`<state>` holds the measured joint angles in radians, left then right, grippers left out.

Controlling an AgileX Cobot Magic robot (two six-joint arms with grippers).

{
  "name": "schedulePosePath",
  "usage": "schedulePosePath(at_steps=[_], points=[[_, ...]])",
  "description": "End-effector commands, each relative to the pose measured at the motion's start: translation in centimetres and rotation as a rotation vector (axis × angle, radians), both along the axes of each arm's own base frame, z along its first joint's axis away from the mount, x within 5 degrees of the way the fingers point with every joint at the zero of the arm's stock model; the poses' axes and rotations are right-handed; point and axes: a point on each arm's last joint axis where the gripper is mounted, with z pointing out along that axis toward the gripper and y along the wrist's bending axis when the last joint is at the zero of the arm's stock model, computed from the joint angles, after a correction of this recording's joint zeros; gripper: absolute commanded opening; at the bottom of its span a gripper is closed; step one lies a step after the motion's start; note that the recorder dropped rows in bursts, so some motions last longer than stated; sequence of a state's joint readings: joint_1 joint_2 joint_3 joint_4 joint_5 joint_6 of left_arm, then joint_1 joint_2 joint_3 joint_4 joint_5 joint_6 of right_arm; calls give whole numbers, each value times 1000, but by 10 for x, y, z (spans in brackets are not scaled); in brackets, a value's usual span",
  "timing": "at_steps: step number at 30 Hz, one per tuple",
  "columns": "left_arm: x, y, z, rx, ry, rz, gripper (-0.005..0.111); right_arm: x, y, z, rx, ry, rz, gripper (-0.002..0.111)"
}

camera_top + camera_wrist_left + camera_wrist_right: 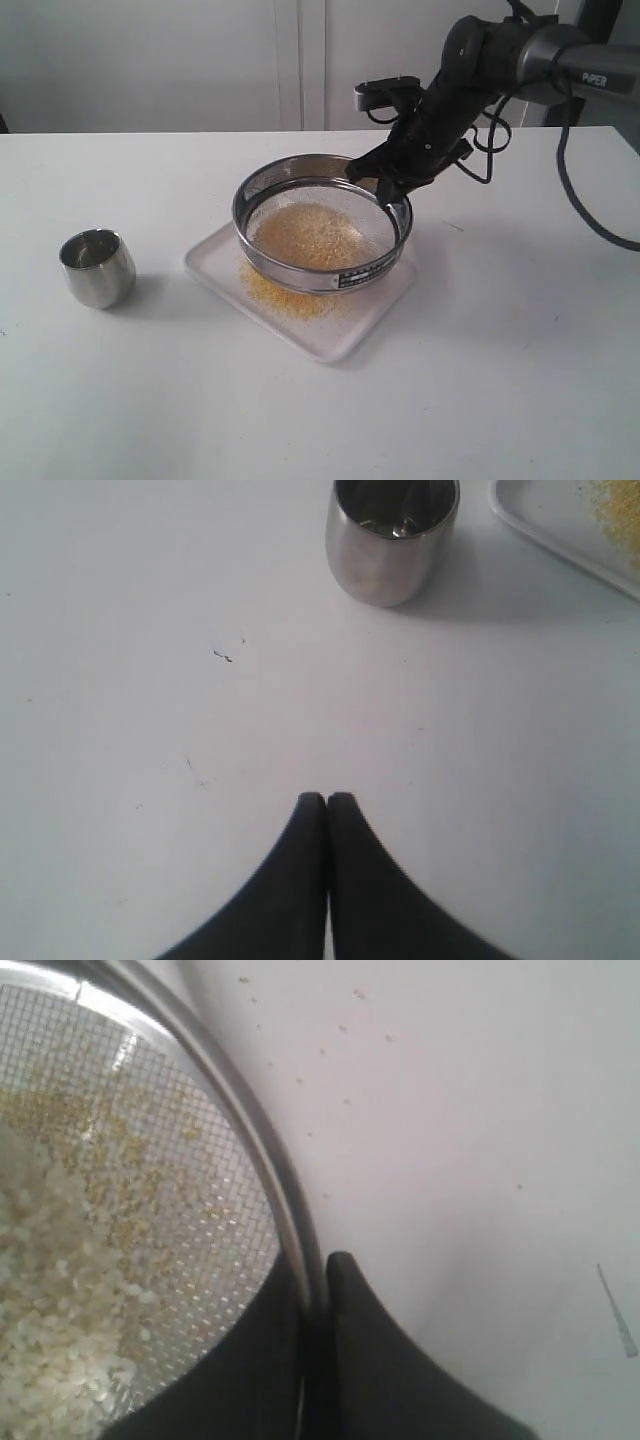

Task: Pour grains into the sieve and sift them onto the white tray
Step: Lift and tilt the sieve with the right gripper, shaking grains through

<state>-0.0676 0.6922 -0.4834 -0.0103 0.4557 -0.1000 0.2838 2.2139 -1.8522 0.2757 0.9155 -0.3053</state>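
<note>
The round steel sieve (322, 222) hangs just above the white tray (380, 305), and my right gripper (392, 190) is shut on its far right rim. Whitish-beige grains (308, 234) lie heaped on the mesh. A patch of fine yellow grains (283, 295) lies on the tray below the sieve's front edge. In the right wrist view the sieve rim (250, 1120) runs between my black fingers (370, 1350), one inside over the mesh, one outside. My left gripper (327, 800) is shut and empty above the bare table, well short of the steel cup (392, 535).
A small rounded steel cup (97, 267) stands upright on the white table to the left of the tray. A few stray grains (345, 1030) dot the table beside the sieve. The right arm's cable (590, 215) loops down at the right edge.
</note>
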Motion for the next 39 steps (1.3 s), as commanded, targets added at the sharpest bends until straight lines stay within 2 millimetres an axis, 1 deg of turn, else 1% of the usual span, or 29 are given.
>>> schedulePosePath(at_steps=[1, 3, 4, 6, 7, 9, 10, 11, 12, 14, 15, 16, 17, 19, 21, 22, 24, 26, 27, 28, 29, 31, 33, 34, 35, 36, 37, 38, 39], points=[[-2, 0, -1, -14, 8, 9, 0, 0, -2, 21, -10, -85, 83, 0], [-2, 0, -1, -14, 8, 9, 0, 3, -2, 23, 86, -50, -120, 0], [-2, 0, -1, -14, 8, 9, 0, 2, 0, 23, 116, -34, -138, 0], [-2, 0, -1, -14, 8, 9, 0, 0, 1, 27, 19, -114, 102, 0], [-2, 0, -1, -14, 8, 9, 0, 2, 1, 30, 25, -136, 78, 0], [-2, 0, -1, -14, 8, 9, 0, 4, 2, 31, 140, -73, -130, 0], [-2, 0, -1, -14, 8, 9, 0, 3, 3, 30, 115, -78, -61, 0], [-2, 0, -1, -14, 8, 9, 0, 3, 2, 31, 43, -126, 78, 0], [-2, 0, -1, -14, 8, 9, 0, 3, 1, 32, 28, -141, 104, 0], [-2, 0, -1, -14, 8, 9, 0, 4, 3, 29, 111, -70, -60, 0], [-2, 0, -1, -14, 8, 9, 0, 2, 3, 26, 99, -53, -27, 0], [-2, 0, -1, -14, 8, 9, 0, 2, 2, 27, 25, -102, 105, 0], [-2, 0, -1, -14, 8, 9, 0, 4, 0, 31, -6, -142, 119, 0], [-2, 0, -1, -14, 8, 9, 0, 7, 0, 30, 101, -87, -96, 0], [-2, 0, -1, -14, 8, 9, 0, 6, 2, 30, 38, -119, 59, 0], [-2, 0, -1, -14, 8, 9, 0, 7, 1, 32, 20, -153, 87, 0], [-2, 0, -1, -14, 8, 9, 0, 9, 4, 31, 120, -100, -71, 0], [-2, 0, -1, -14, 8, 9, 0, 7, 4, 30, 37, -142, 112, 0], [-2, 0, -1, -14, 8, 9, 0, 9, 4, 32, 46, -153, 86, 0], [-2, 0, -1, -14, 8, 9, 0, 10, 5, 32, 109, -125, -20, 0], [-2, 0, -1, -14, 8, 9, 0, 10, 6, 28, 129, -87, -50, 0], [-2, 0, -1, -14, 8, 9, 0, 10, 3, 30, 20, -156, 122, 0], [-2, 0, -1, -14, 8, 9, 0, 14, 4, 29, 107, -117, -64, 0], [-2, 0, -1, -14, 8, 9, 0, 12, 5, 27, 109, -93, -52, 0], [-2, 0, -1, -14, 8, 9, 0, 12, 1, 28, -15, -159, 124, 0], [-2, 0, -1, -14, 8, 9, 0, 15, 0, 29, 31, -147, 3, 0], [-2, 0, -1, -14, 8, 9, 0, 13, 3, 25, 83, -73, -50, 0], [-2, 0, -1, -14, 8, 9, 0, 12, 0, 27, -11, -120, 100, 0], [-2, 0, -1, -14, 8, 9, 0, 14, -1, 29, 43, -103, -41, 0]])
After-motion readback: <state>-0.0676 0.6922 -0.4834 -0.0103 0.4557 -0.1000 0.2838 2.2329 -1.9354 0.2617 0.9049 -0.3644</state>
